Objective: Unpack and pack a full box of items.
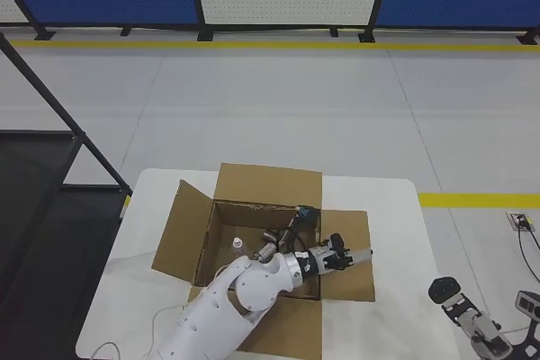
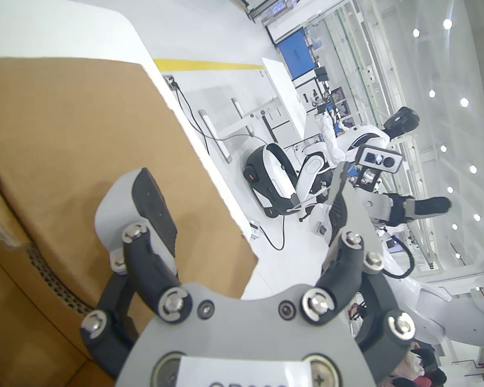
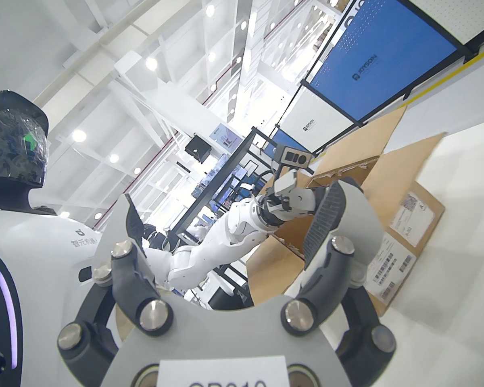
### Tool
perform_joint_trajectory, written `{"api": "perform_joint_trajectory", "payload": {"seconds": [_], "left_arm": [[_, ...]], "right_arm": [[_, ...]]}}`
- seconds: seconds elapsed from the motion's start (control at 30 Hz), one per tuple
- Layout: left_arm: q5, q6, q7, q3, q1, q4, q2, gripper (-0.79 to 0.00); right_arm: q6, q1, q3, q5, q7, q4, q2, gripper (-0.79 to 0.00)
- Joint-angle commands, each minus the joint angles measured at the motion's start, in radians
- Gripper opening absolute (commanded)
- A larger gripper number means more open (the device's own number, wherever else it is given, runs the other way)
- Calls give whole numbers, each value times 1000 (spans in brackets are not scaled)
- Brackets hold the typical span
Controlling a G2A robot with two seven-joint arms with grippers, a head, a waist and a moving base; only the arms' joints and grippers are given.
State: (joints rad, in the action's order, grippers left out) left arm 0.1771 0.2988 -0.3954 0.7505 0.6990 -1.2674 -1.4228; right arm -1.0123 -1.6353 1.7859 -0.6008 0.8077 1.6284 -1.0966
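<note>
An open cardboard box (image 1: 252, 220) stands on the white table (image 1: 391, 202) with its flaps spread out. Inside it I see a small white bottle top (image 1: 238, 242), silvery cylindrical items and a dark item with black cables. My left gripper (image 1: 353, 252) is open and empty above the box's right-hand flap (image 2: 84, 122), its fingers (image 2: 153, 207) wide apart. My right gripper (image 1: 490, 301) is open and empty, off the table's right front corner. In the right wrist view, the right gripper (image 3: 230, 219) faces the box (image 3: 407, 211) and the left arm's gripper (image 3: 290, 199).
A black metal rack (image 1: 36, 180) stands left of the table. A socket and cable (image 1: 522, 225) lie on the floor at the right, beside a yellow floor line (image 1: 486, 200). Bare table surface runs right of the box.
</note>
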Motion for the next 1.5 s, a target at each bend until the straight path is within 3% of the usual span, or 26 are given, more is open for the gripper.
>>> {"api": "perform_joint_trajectory", "payload": {"seconds": [0.0,0.23,0.47,0.67,0.87,1.13,1.3,1.47], "left_arm": [[12,14,-1,59,32,-61,18,0],[34,37,-22,314,209,-348,86,0],[52,32,-74,573,407,-613,136,0],[-1,53,-86,810,586,-747,164,0],[-79,122,-83,1019,777,-804,180,0],[-190,234,-10,1214,990,-790,181,0],[-264,301,31,1307,1099,-752,177,0],[-409,372,-7,1344,1146,-685,178,0]], "right_arm": [[0,15,3,6,0,-12,-6,0],[0,83,-23,28,-2,-3,-16,0],[0,154,-43,54,0,49,-27,0],[153,304,-140,240,-38,76,-32,0],[324,492,-328,483,-100,59,-51,0],[478,751,-639,763,-152,-106,-101,0],[563,873,-819,894,-198,-227,-145,0],[655,957,-973,1055,-261,-314,-193,0]]}}
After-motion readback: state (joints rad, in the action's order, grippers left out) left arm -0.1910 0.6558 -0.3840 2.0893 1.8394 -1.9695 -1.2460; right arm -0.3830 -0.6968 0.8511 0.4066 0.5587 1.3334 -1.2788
